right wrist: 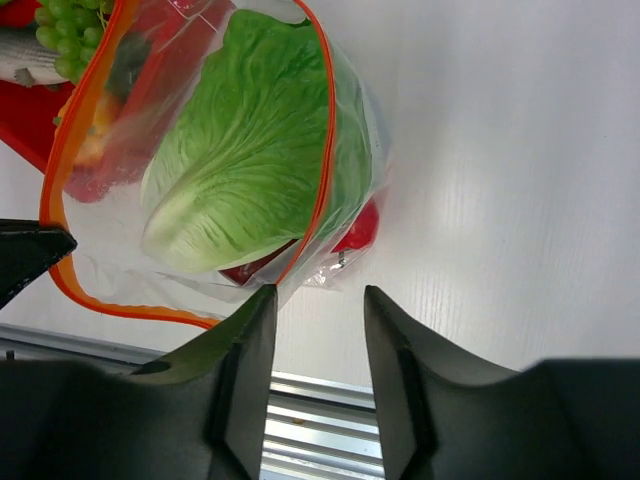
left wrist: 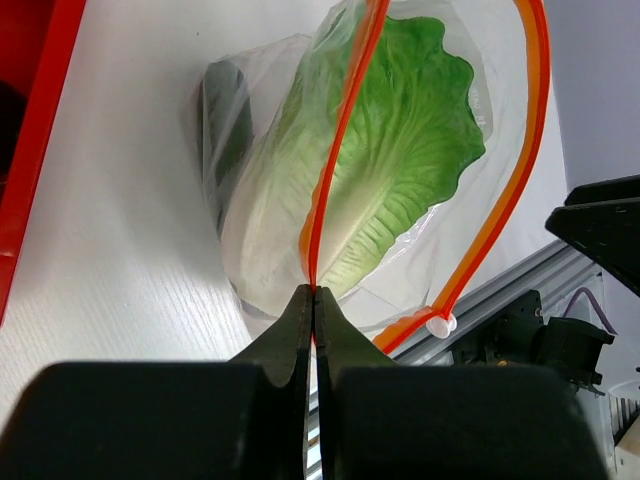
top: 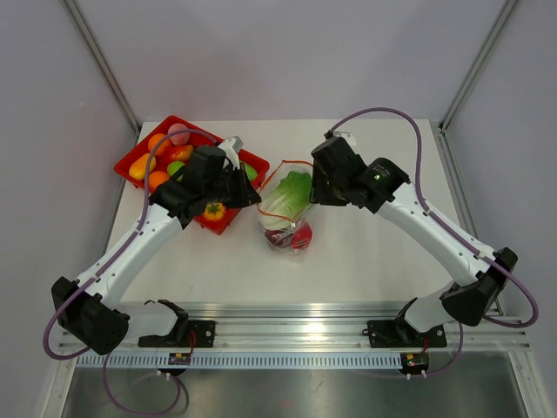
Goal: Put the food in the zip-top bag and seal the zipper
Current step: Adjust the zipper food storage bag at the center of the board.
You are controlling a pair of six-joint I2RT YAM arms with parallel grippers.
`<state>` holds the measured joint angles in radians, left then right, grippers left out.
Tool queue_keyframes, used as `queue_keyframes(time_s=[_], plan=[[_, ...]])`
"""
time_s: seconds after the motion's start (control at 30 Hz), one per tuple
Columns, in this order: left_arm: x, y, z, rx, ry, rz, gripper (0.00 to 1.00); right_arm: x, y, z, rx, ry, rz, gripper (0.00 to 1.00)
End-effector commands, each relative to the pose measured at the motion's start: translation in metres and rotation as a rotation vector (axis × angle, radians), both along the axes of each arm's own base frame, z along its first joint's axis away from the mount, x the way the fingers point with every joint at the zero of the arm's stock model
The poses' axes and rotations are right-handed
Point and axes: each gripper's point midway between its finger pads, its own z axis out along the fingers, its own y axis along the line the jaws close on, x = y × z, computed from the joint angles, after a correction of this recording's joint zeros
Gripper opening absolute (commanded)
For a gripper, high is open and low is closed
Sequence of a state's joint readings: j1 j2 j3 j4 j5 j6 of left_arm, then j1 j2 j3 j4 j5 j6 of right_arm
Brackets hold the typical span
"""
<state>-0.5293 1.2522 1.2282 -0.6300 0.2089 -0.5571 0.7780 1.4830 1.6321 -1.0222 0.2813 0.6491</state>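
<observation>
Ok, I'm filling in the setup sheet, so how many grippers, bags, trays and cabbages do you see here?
grippers: 2 (left gripper, right gripper)
bag: 1
tray: 1
cabbage: 1
total: 5

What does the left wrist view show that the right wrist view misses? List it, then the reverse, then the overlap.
Left wrist only: a purple cable. Right wrist only: a red toy fruit, green toy grapes. Both: the left gripper shut on the orange-red zipper strip, the open right gripper, the leafy green-white plastic cabbage inside the clear crinkly zip-top bag, mouth unsealed.
</observation>
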Motion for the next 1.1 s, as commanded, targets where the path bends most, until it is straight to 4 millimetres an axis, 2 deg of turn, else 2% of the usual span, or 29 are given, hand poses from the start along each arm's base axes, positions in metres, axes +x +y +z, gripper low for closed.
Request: queue_keyframes(time_s=[0.0, 0.1, 0.2, 0.3, 0.33, 0.43, 0.47, 0.53, 0.57, 0.6, 0.67, 0.7, 0.73, 0.83, 0.87, 0.9, 0.93, 0.97, 1.0, 1.03, 1.07], plan=[[0.004, -0.012, 0.017, -0.070, -0.052, -0.034, 0.00, 0.004, -0.011, 0.028, 0.038, -0.099, -0.055, 0.49], [0.004, -0.013, 0.019, -0.078, -0.056, -0.041, 0.00, 0.012, -0.004, 0.025, 0.027, -0.098, -0.049, 0.57], [0.002, -0.012, 0.018, -0.076, -0.054, -0.044, 0.00, 0.020, 0.007, 0.026, 0.031, -0.102, -0.027, 0.69], [0.001, -0.011, 0.019, -0.076, -0.060, -0.043, 0.00, 0.033, 0.013, 0.014, 0.005, -0.091, -0.026, 0.70], [0.001, -0.011, 0.019, -0.076, -0.060, -0.043, 0.00, 0.038, 0.016, 0.002, -0.020, -0.067, -0.026, 0.67], [0.000, -0.010, 0.019, -0.075, -0.062, -0.044, 0.00, 0.044, 0.013, -0.008, -0.060, -0.054, -0.051, 0.36], [-0.001, -0.009, 0.018, -0.070, -0.062, -0.045, 0.00, 0.045, 0.012, -0.005, -0.060, -0.066, -0.055, 0.17], [-0.001, -0.008, 0.018, -0.065, -0.065, -0.047, 0.00, 0.047, 0.011, 0.013, -0.040, -0.105, -0.056, 0.03], [-0.001, -0.007, 0.018, -0.053, -0.068, -0.052, 0.00, 0.047, 0.006, 0.020, -0.059, -0.119, -0.054, 0.00], [0.002, -0.007, 0.028, -0.055, -0.090, -0.051, 0.00, 0.049, 0.005, 0.041, -0.036, -0.157, -0.061, 0.00], [0.004, -0.004, 0.036, -0.037, -0.097, -0.053, 0.00, 0.044, -0.001, 0.065, -0.021, -0.193, -0.053, 0.00], [0.006, -0.003, 0.048, -0.041, -0.119, -0.050, 0.00, 0.043, -0.001, 0.084, 0.014, -0.225, -0.048, 0.00], [0.007, -0.002, 0.070, -0.055, -0.154, -0.049, 0.00, 0.037, -0.003, 0.100, 0.046, -0.251, -0.039, 0.00], [0.008, -0.003, 0.112, -0.098, -0.241, -0.053, 0.00, 0.023, -0.001, 0.128, 0.142, -0.298, 0.003, 0.00], [0.008, -0.004, 0.115, -0.109, -0.242, -0.053, 0.00, 0.021, -0.002, 0.128, 0.154, -0.301, 0.007, 0.00], [0.009, -0.007, 0.113, -0.112, -0.237, -0.055, 0.00, 0.021, -0.001, 0.112, 0.134, -0.276, 0.008, 0.00], [0.013, -0.010, 0.109, -0.122, -0.235, -0.053, 0.00, 0.022, 0.000, 0.104, 0.131, -0.269, 0.007, 0.00], [0.016, -0.015, 0.084, -0.117, -0.170, -0.057, 0.00, 0.023, 0.001, 0.089, 0.110, -0.239, 0.004, 0.00], [0.017, -0.021, 0.066, -0.115, -0.133, -0.066, 0.00, 0.023, 0.001, 0.053, 0.053, -0.173, 0.006, 0.00], [0.021, -0.029, 0.053, -0.125, -0.122, -0.076, 0.00, 0.027, 0.008, 0.028, 0.022, -0.124, 0.016, 0.00], [0.018, -0.034, 0.016, -0.097, -0.043, -0.083, 0.00, 0.027, 0.009, 0.007, -0.012, -0.081, 0.011, 0.00]])
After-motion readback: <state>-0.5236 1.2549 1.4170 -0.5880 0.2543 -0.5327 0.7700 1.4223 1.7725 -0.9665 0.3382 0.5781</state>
